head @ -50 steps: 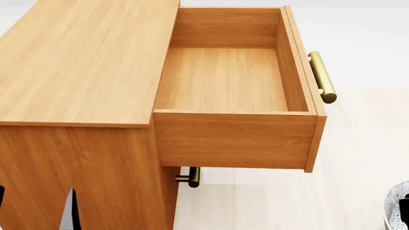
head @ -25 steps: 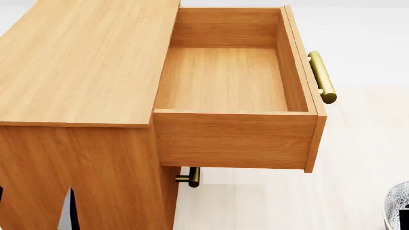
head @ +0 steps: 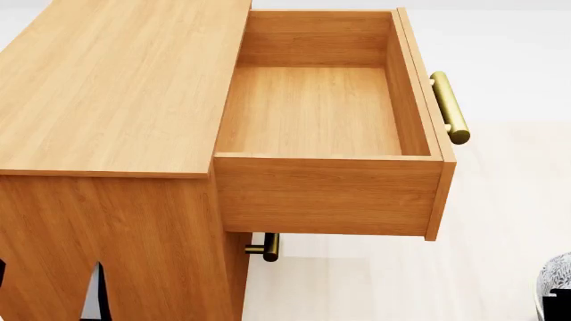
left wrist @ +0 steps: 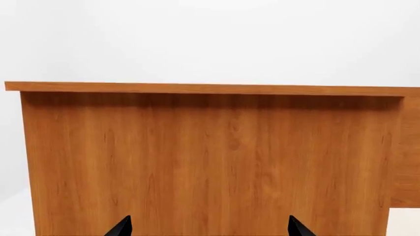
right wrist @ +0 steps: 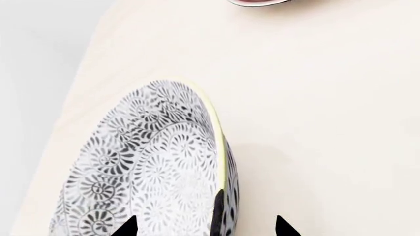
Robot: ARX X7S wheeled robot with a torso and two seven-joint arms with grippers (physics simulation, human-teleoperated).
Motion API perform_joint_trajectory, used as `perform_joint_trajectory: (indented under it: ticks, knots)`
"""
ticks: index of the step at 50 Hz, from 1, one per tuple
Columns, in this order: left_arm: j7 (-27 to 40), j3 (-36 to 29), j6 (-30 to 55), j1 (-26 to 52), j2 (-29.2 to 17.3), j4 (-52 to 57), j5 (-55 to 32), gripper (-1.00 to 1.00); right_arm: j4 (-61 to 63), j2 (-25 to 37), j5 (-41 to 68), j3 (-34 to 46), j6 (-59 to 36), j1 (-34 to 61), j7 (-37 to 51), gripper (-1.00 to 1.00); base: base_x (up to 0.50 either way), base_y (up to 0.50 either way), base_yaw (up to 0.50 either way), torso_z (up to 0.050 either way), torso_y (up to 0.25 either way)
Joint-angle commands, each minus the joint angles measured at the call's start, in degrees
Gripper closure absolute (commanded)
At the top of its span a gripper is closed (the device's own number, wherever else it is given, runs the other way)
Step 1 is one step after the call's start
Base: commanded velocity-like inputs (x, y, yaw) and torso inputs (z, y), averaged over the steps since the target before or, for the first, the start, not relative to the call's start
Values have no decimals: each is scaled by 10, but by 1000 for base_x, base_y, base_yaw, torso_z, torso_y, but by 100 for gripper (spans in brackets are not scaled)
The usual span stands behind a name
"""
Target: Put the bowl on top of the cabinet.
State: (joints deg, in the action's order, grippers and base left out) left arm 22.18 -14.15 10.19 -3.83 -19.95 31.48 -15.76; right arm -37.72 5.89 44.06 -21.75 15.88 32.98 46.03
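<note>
The bowl (right wrist: 151,167), white with a dense dark floral pattern and a thin yellow rim, fills the right wrist view. Only a sliver of the bowl (head: 557,284) shows at the head view's lower right edge, low beside the cabinet. My right gripper (right wrist: 204,227) is open, one fingertip over the bowl's inside and the other outside its wall. The orange-brown cabinet (head: 116,87) has a bare flat top. My left gripper (left wrist: 210,227) is open and empty, facing the cabinet's side panel (left wrist: 210,162). One of its dark fingers (head: 103,294) shows low in the head view.
The cabinet's top drawer (head: 312,107) is pulled out and empty, its brass handle (head: 448,107) on the right. A second brass handle (head: 266,247) sits below it. A red-ringed plate's edge (right wrist: 259,2) lies beyond the bowl on the pale surface (right wrist: 315,98).
The bowl's sliver at the head view's lower right edge has slipped slightly lower and further out of view. The cabinet and drawer are as before.
</note>
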Motion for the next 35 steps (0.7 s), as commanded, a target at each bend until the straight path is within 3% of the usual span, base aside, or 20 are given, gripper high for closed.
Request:
perform_joint_trajectory:
  ticks: [1,23,24,35]
  knots:
    - [-4,14,-13,5,12,-13,10,-100,-31,-7,-5,-5,13,11,-30,-100,0,0,0,0,0]
    - [-1,8,-17,7,11,-24,11,-100,-140,1,4,-12,47,48,-81,-100,0,0,0,0,0]
    - [-1,8,-16,8,10,-24,11,-100,-140,2,2,-11,47,49,-77,100,0,0,0,0,0]
    - [1,6,-15,9,9,-21,9,-100,-121,1,0,-4,45,42,-66,100,0,0,0,0,0]
